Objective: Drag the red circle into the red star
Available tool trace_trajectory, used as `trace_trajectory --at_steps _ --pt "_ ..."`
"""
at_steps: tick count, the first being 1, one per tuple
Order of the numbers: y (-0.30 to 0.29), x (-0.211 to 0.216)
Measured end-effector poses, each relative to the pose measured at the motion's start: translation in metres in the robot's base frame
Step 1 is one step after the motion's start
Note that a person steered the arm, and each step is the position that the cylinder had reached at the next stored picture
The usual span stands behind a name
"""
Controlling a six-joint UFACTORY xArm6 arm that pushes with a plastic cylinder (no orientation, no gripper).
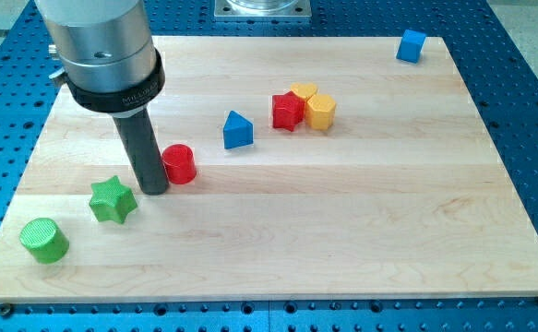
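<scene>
Left of red circle [180,164] and touching its side: my tip [155,190], rod planted on tabletop [361,212]; no hand on this arm, so no open or closed state to record. Red circle well apart from red star [288,112], which lies up toward the view's right. Blue triangular block [238,130] between circle and star. Yellow block [320,111] touching star's right side. Green star [113,200] left of circle, just beyond tip; green cylinder [44,240] farther, lower left. Blue cube [412,45] far upper right of circle.

tip [154,190] just left of circle [180,164]
</scene>
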State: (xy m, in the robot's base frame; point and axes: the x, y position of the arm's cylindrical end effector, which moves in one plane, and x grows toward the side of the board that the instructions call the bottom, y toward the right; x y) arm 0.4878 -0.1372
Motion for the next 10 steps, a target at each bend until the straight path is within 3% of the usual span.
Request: trace_trajectory --at_steps 1,4,7,9,10 --pt "0.005 -0.013" --pt "0.177 -0.039" --pt "0.131 -0.040" --pt "0.175 -0.060" --pt "0.164 -0.045"
